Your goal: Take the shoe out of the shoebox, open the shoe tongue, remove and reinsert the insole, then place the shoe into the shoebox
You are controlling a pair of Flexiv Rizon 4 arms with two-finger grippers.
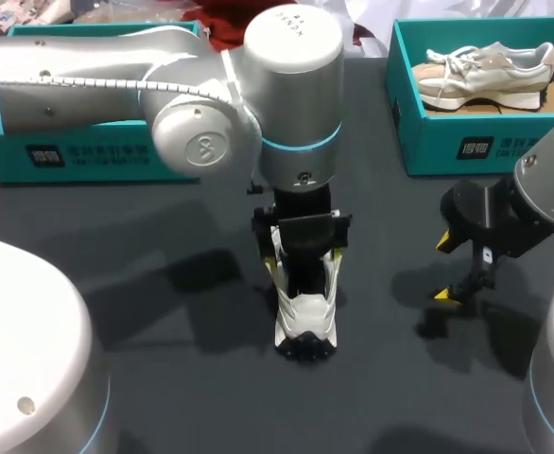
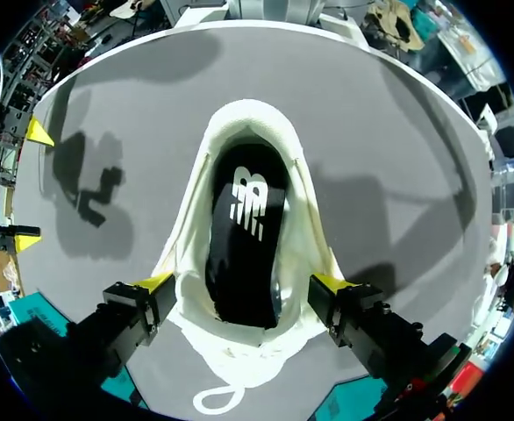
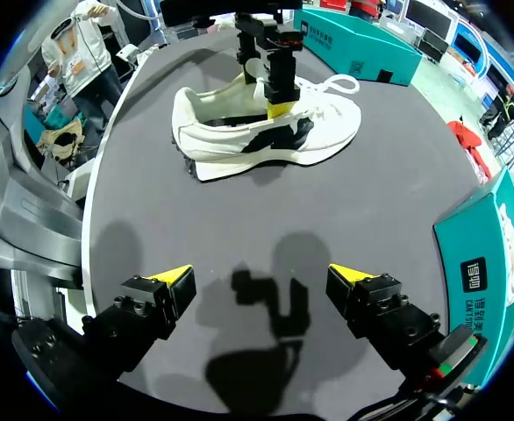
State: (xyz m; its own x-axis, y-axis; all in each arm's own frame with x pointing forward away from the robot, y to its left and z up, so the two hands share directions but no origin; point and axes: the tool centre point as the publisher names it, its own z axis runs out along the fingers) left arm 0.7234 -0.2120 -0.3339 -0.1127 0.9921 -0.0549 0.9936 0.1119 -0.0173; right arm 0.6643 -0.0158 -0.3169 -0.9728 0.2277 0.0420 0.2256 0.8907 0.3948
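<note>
A white shoe (image 1: 302,317) with black side patches stands upright on the dark table, heel towards the front edge. My left gripper (image 1: 303,270) hangs straight down over its opening. In the left wrist view the left gripper (image 2: 244,282) is open, its yellow fingertips (image 2: 156,282) standing on either side of the shoe's collar (image 2: 253,118). The black insole (image 2: 244,237) lies inside the shoe. From the right wrist view the shoe (image 3: 239,140) lies well ahead of my right gripper (image 3: 261,281), which is open and empty. The right gripper (image 1: 444,270) hovers to the shoe's right.
A teal shoebox (image 1: 466,142) at the back right holds a beige shoe (image 1: 485,71). Another teal box (image 1: 78,151) stands at the back left, under my left arm. The right wrist view shows a teal box (image 3: 489,254) close beside the right gripper.
</note>
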